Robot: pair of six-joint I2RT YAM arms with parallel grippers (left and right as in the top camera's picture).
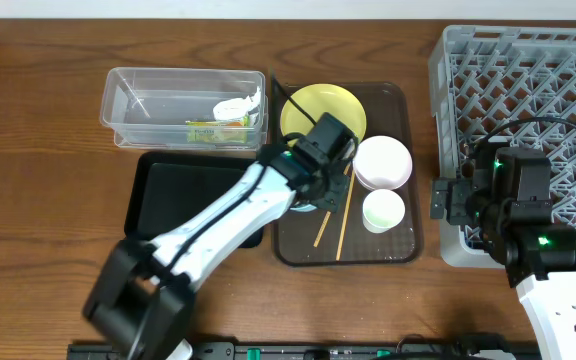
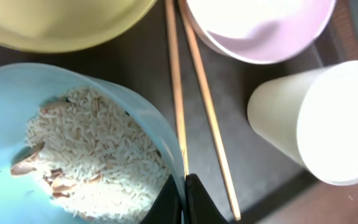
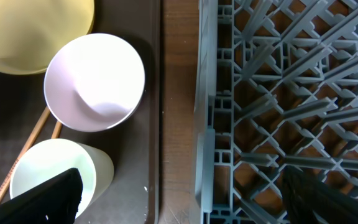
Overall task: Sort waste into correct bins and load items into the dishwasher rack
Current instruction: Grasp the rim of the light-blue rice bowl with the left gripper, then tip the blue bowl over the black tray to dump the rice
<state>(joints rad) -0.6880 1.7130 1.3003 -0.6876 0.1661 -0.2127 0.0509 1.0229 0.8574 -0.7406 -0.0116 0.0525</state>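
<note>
The clear tub holds a green-and-orange wrapper, its print too small to read, and a white crumpled scrap. On the brown tray, beside the yellow plate, pink bowl, white cup and chopsticks, the left jaws pinch the rim of the light blue bowl, which holds rice. The right jaws hang spread wide at the grey rack edge.

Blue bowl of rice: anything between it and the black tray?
Nothing visible. The left gripper holds the blue bowl by its rim; the black tray lies beside the brown tray, only the latter's rim between.
</note>
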